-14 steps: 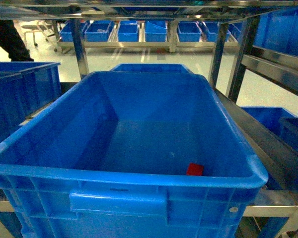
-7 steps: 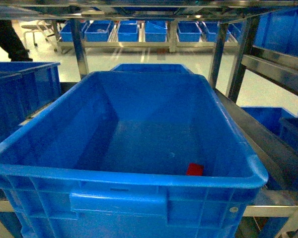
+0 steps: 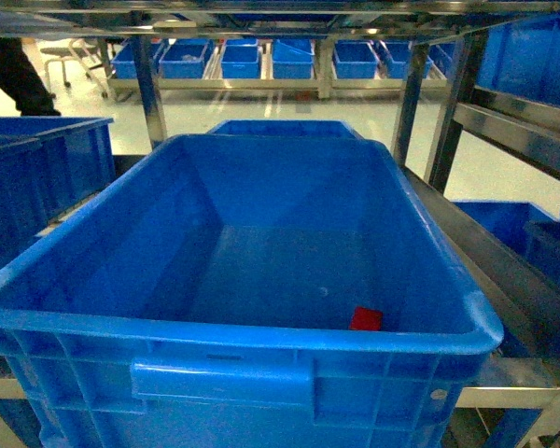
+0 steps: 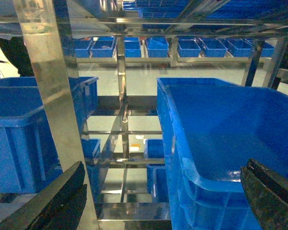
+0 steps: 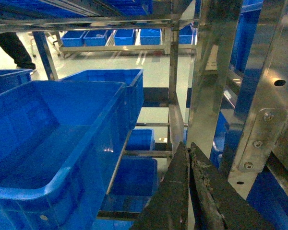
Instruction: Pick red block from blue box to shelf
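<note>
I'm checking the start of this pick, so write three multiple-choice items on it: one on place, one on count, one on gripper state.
1. Where does the red block lie in the blue box?
A. far-left corner
B. on the floor by the near wall, right of middle
C. on the rim

2. How many red blocks show in the box?
A. one
B. two
C. three

3. How do the grippers stand?
A. both shut
B. left gripper open, right gripper shut
C. left shut, right open

Answers: 1 B, the head view shows it just behind the near wall. 2 A, only one red piece shows. 3 B, the left fingers sit wide apart, the right fingers meet.
</note>
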Robot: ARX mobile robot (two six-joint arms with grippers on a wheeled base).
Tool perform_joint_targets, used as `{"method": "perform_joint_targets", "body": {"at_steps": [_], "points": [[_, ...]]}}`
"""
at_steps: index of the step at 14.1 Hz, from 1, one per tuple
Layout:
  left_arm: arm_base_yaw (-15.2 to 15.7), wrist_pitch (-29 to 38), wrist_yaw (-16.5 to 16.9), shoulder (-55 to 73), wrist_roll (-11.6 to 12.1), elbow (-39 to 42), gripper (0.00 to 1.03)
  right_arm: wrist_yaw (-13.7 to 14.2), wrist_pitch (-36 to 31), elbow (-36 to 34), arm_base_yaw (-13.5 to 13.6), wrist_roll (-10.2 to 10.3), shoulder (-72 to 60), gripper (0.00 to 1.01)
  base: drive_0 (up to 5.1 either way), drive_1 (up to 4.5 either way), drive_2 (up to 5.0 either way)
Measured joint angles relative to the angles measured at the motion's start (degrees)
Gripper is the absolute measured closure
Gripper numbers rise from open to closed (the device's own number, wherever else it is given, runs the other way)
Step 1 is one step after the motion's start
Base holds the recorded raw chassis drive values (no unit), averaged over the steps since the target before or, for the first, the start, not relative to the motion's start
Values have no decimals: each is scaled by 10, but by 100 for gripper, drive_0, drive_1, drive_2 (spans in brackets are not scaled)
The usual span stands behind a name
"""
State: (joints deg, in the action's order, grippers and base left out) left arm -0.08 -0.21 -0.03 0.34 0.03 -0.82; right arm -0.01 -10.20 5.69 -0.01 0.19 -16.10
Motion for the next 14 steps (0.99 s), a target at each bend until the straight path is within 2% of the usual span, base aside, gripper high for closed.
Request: {"method": "perform_joint_targets", "body": {"at_steps": [5, 6, 7, 9, 13, 14], "points": [[0, 0, 0, 0, 0, 0, 5, 0, 20, -27, 0, 0, 49, 99, 0, 0, 0], [0, 0, 0, 0, 0, 0, 5, 0, 38, -28, 0, 0, 63, 99, 0, 0, 0], [0, 0, 0, 0, 0, 0, 5, 0, 103, -34, 0, 0, 120, 99, 0, 0, 0], [0, 0, 0, 0, 0, 0, 5, 1, 103, -49, 0, -1, 158, 98, 0, 0, 0], [0, 0, 0, 0, 0, 0, 5, 0, 104, -49, 0, 0, 158, 49, 0, 0, 0], [0, 0, 0, 0, 0, 0, 5, 0, 104, -49, 0, 0, 158, 35, 0, 0, 0]]}}
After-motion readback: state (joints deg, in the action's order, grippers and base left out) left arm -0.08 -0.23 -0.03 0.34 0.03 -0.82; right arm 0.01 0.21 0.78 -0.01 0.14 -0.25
